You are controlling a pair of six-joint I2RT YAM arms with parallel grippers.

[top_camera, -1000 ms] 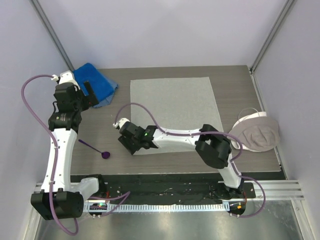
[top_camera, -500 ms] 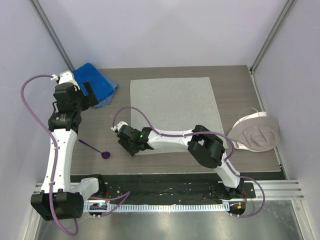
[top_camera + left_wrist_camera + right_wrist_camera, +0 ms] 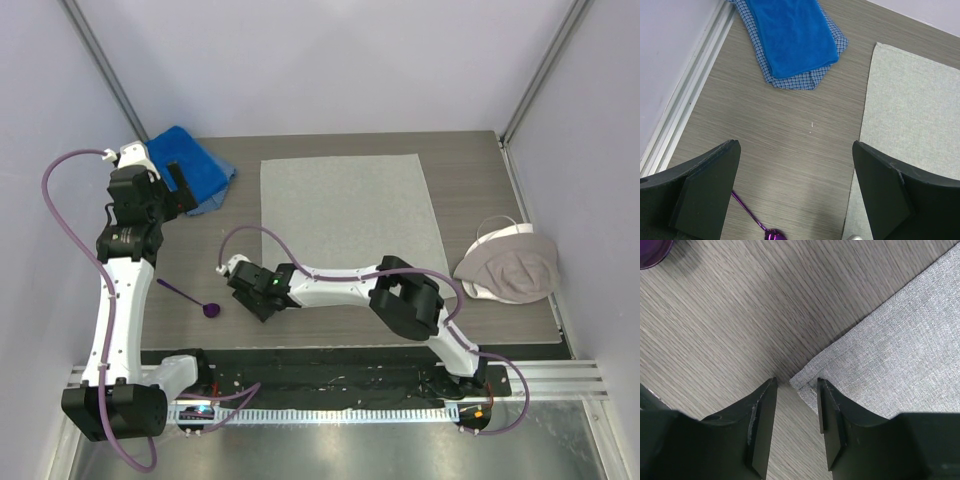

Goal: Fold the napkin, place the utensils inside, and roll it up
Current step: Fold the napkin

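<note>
Pinching the napkin's near-left corner looks like the step in hand: the right gripper (image 3: 796,390) is low over the table (image 3: 480,180), its jaws a narrow gap apart and holding nothing, with the corner's tip lying flat on the wood between the two fingers (image 3: 760,415). The napkin (image 3: 345,225) itself is spread out unfolded in the middle of the table, so the whole task appears to be ahead. To do the grasp well, the fingers should probably go a little further onto the cloth before they close, since only the very tip sits between them and thin fabric caught by so little would likely slip out on the lift. One finger has to get under the hem, so a slight scrape along the wood toward the cloth seems wiser than a straight squeeze. Once held, the corner should be carried across in a low arc so the fold lands edge on edge. The left gripper (image 3: 795,150) hovers with its jaws spread wide and nothing in them, above bare table between the blue towel (image 3: 190,170) and the napkin's left edge. The purple utensil (image 3: 190,297) lies on the wood near the napkin's near-left corner, apart from it; the fold should keep clear of it.
</note>
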